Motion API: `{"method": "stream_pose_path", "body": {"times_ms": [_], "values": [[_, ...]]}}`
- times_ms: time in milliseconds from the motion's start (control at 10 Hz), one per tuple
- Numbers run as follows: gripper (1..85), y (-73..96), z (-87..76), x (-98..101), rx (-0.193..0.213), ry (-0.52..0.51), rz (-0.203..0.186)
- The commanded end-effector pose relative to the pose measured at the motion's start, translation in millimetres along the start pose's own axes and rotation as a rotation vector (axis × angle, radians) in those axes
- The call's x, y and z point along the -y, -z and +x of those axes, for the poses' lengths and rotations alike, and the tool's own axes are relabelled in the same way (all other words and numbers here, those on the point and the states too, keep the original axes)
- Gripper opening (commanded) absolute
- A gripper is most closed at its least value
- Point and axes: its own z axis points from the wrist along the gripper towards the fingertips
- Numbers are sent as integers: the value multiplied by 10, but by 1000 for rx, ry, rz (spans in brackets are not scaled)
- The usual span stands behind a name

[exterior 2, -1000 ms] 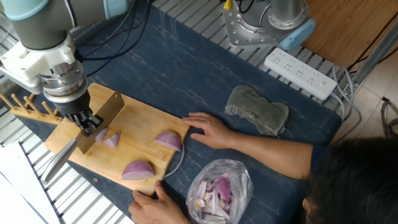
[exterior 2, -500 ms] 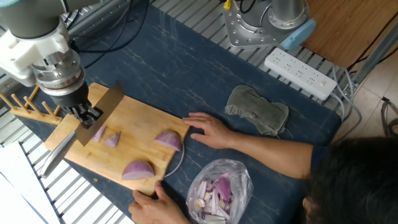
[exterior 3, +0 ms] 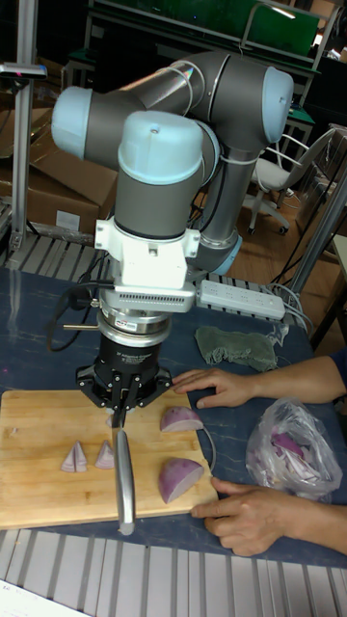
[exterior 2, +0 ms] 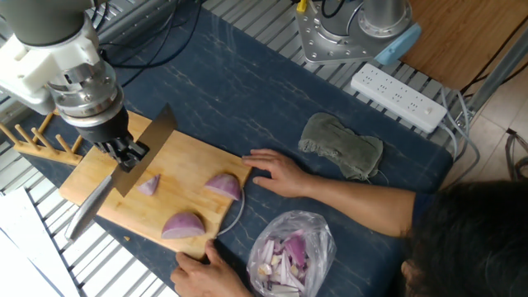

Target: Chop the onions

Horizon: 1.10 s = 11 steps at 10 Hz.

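Four onions (exterior 3: 181, 477) lay on the cutting board (exterior 2: 194, 161).
Your gripper (exterior 3: 119, 409) clamped the knife (exterior 3: 124, 482), jaws closed, blade between the two small wedges and the larger pieces.

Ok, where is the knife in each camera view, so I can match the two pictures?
Fixed view: the knife lies diagonally over the left part of the cutting board, gripped by the gripper.
Tall fixed view: the knife's handle points toward the camera, below the gripper, between the small wedges and the large ones.
Shared landmark: the clear plastic bag.
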Motion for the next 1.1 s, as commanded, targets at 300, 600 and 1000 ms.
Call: {"method": "stream_pose_path", "body": {"times_ms": [300,600,1000], "values": [[10,-145,-125,16,29,27,4],[10,-217,-158,29,40,28,2],[10,-297,-187,6,49,20,-5]]}}
